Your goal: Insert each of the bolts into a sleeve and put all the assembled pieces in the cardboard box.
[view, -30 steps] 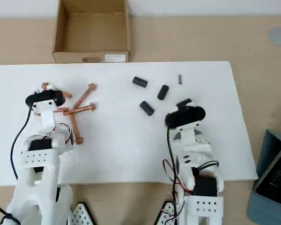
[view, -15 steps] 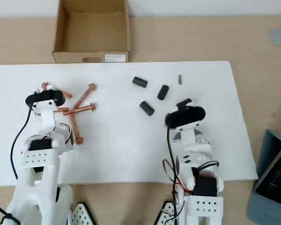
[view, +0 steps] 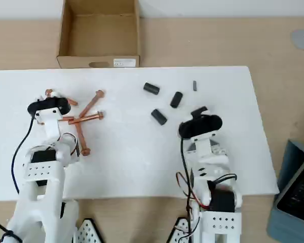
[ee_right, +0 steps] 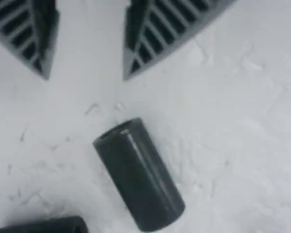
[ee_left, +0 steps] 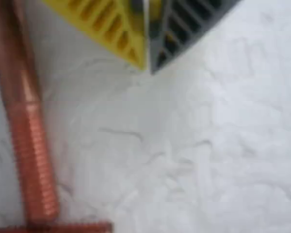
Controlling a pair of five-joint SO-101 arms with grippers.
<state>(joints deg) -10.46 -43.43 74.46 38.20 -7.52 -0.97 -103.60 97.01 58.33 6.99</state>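
Overhead, the cardboard box [view: 99, 62] is sitting at the upper left, copper bolts [view: 83, 118] are lying crossed at the left, and black sleeves [view: 159, 116] are lying around the centre of the white mat [view: 126, 162]. Left wrist: the left gripper [ee_left: 148, 65] is hovering clenched on nothing, seemingly just off the mat, beside a bolt [ee_left: 26, 126]. Right wrist: the right gripper [ee_right: 87, 73] is hanging released, a sleeve [ee_right: 138, 174] lying just beyond its fingertips

Bolts [view: 86, 118]: copper-coloured, threaded, lying flat in a loose, partly crossed cluster on the left of the white sheet (heads pointing different ways).
Sleeves [view: 151, 89]: short black cylinders on their sides, three scattered apart right of centre, a fourth [view: 198, 110] partly covered nearby.
Box [view: 86, 62]: brown cardboard, open-topped, upright, beyond the sheet's far edge.
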